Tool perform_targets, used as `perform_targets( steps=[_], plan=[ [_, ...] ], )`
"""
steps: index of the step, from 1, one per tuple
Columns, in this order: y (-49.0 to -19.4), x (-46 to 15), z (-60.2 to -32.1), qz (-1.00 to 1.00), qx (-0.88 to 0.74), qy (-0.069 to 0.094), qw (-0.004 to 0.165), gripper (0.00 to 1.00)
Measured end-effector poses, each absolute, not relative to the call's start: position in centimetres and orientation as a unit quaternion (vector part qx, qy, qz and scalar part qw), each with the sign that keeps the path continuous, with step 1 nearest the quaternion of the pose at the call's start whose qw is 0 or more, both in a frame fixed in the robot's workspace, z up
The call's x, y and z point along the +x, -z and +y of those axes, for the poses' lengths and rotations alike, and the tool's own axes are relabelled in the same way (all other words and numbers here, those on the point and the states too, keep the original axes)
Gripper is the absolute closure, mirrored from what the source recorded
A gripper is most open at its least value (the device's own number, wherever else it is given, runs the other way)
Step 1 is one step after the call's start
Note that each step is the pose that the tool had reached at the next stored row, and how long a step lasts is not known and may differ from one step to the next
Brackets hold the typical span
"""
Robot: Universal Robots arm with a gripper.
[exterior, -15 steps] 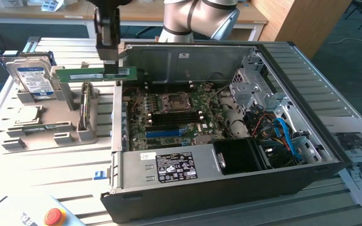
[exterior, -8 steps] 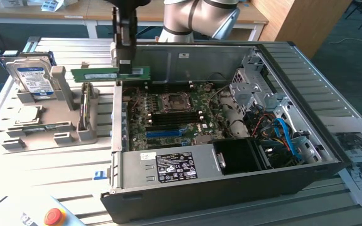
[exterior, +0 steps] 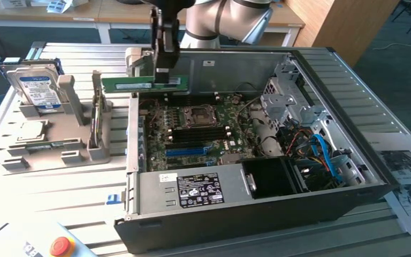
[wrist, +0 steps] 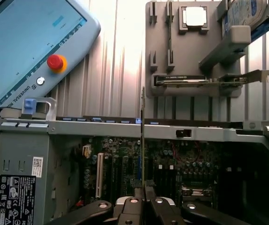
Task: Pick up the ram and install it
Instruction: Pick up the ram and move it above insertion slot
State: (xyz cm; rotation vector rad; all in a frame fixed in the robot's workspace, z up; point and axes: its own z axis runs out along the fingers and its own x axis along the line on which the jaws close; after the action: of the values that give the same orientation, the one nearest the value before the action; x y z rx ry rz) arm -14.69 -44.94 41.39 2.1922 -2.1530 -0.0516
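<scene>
So the gripper is pinched tight on the ram, a long skinny green stick with a pale label strip, level above the open computer case.

Strong daylight on my desk, ribbed metal blown white with glare. Computer case interior in deep shadow; my pincer dark in wrist view.

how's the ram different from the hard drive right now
The ram is a thin, narrow green stick; the hard drive is a boxy silver block with a blue-white label. The ram hangs clamped in the tool over the open computer case; the hard drive stands in the grey holder to the exterior view's left of the case. Both stand on edge, and neither is installed.
</scene>
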Motion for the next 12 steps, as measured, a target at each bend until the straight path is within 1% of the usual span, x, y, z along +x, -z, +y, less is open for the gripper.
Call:
perform_targets(
  steps=[12],
  plan=[
    [-41.4, -10.4, -45.0, -0.7, 0.713, 0.017, 0.035, 0.88]
  ],
)
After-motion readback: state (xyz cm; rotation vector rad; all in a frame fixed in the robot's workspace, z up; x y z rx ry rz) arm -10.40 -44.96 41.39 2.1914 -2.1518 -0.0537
